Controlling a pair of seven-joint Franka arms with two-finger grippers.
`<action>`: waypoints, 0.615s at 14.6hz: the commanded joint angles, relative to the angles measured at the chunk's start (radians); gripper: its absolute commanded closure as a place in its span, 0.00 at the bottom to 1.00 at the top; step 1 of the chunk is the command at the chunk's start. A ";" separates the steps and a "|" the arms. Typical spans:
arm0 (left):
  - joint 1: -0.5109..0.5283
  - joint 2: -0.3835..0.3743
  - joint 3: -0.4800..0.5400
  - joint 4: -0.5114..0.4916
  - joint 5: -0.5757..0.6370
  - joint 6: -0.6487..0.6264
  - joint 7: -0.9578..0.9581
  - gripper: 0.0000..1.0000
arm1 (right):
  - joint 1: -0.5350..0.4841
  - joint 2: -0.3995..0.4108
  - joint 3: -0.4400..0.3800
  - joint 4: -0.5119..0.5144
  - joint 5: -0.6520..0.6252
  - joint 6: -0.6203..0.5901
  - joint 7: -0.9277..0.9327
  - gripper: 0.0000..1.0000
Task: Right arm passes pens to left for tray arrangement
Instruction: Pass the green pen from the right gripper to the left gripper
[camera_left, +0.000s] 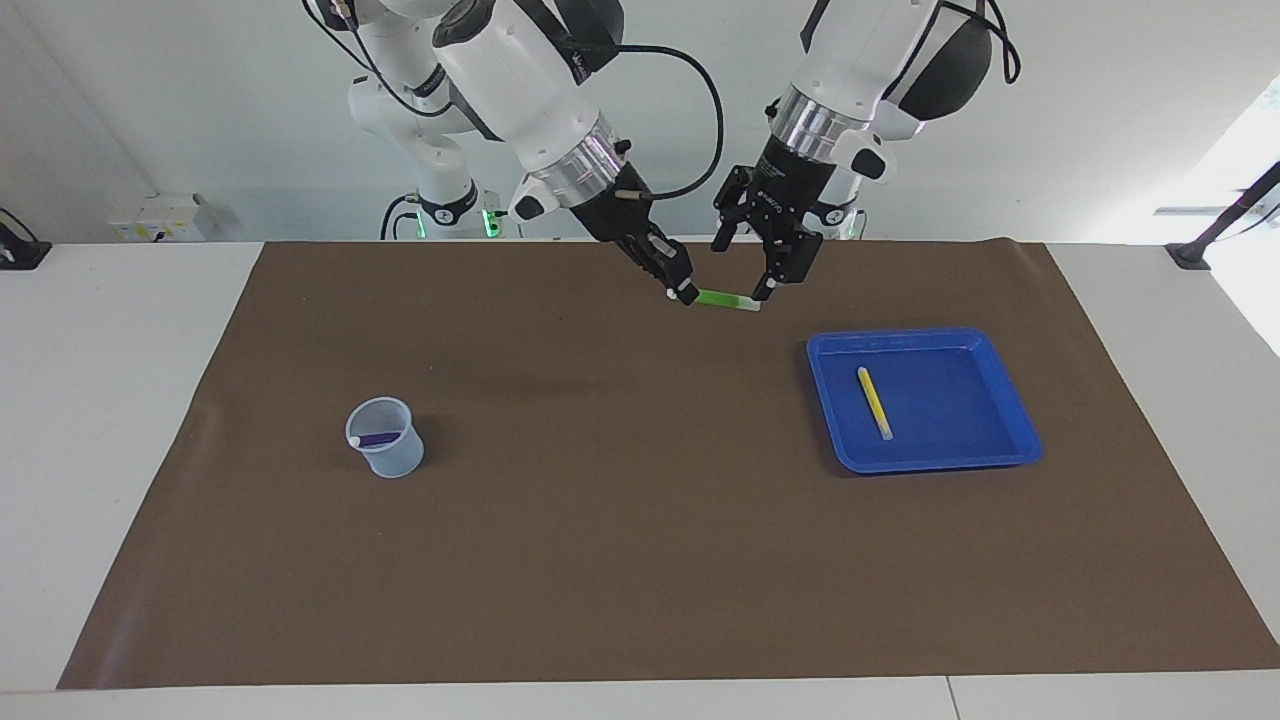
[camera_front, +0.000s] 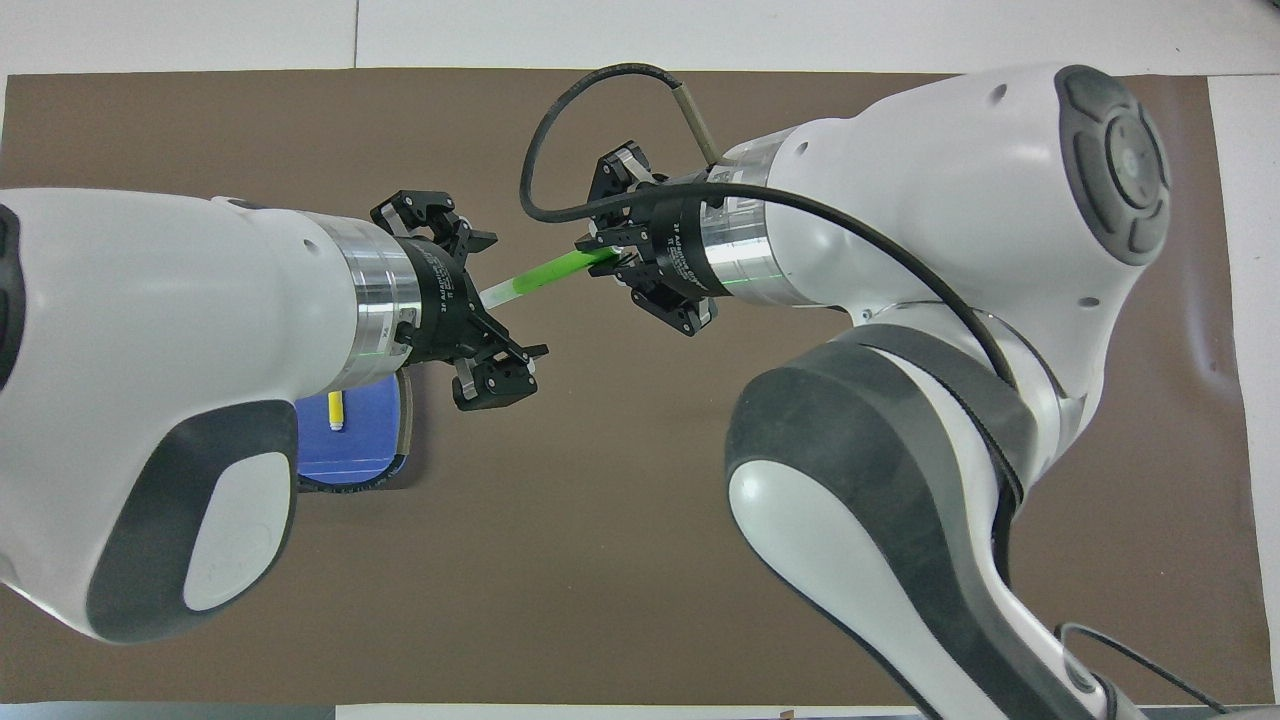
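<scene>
Your green pen (camera_left: 722, 298) is in the air over the brown mat (camera_left: 600, 520), held roughly level above the stretch between the two robots and the blue tray (camera_left: 1010, 445). Its long axis runs from one arm toward the other. The right gripper (camera_left: 683, 291) has its fingers closed on one end of the pen, the pale cap just poking out past them. The other end, with its pale tip, reaches into the left gripper (camera_left: 745, 262), whose fingers stand spread wide on either side of that tip. You cannot tell from here whether one finger already touches the pen, but they have not closed on it.

So the handover looks about half made: the pen lies right between the left fingers, and the next move, as I judge it, is for them to close across the pen's short width before the right fingers let go. If the right lets go early, the pen may drop to the mat.

The yellow pen (camera_left: 875, 402) already lies in the tray, toward the left arm's end of the counter (camera_left: 120, 400). The purple pen (camera_left: 378, 438) waits in the small cup (camera_left: 388, 450) toward the right arm's end, well apart from both grippers.
</scene>
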 joint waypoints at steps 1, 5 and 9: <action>-0.018 -0.019 0.007 -0.064 0.018 0.112 -0.018 0.00 | -0.005 0.017 0.013 0.024 -0.039 -0.005 0.013 1.00; -0.013 -0.013 0.007 -0.079 0.018 0.155 -0.006 0.00 | -0.005 0.017 0.013 0.024 -0.048 -0.003 0.010 1.00; -0.016 -0.005 0.006 -0.107 0.017 0.207 0.015 0.00 | -0.005 0.017 0.013 0.024 -0.048 -0.003 0.009 1.00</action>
